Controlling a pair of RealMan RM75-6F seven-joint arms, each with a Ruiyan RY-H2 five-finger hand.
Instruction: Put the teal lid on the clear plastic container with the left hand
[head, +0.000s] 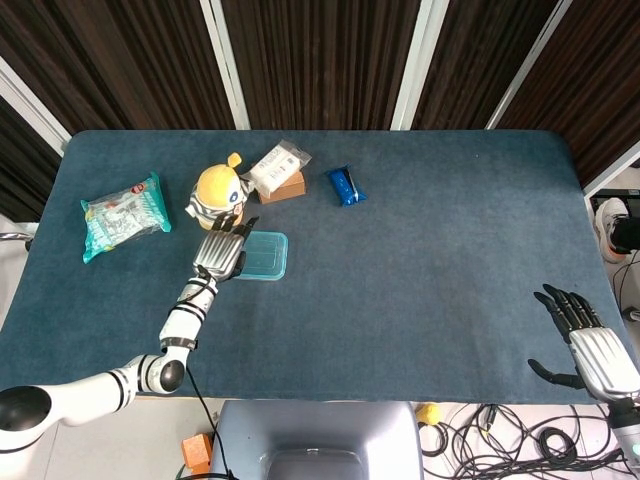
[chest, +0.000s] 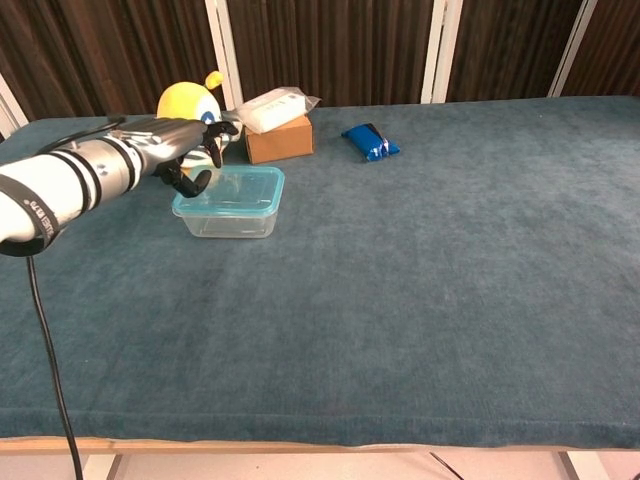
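Observation:
The clear plastic container (chest: 230, 215) stands on the table with the teal lid (head: 264, 255) lying flat on top of it (chest: 232, 189). My left hand (head: 221, 252) hovers at the lid's left edge with its fingers spread and nothing in it; in the chest view this hand's fingers overlap the lid's back left corner. My right hand (head: 588, 343) is open near the table's front right corner, out of the chest view.
A yellow plush toy (head: 219, 193) stands just behind my left hand. A brown box with a white packet on it (head: 280, 173), a blue packet (head: 345, 185) and a teal snack bag (head: 122, 214) lie farther back. The table (head: 430, 280) is dark blue.

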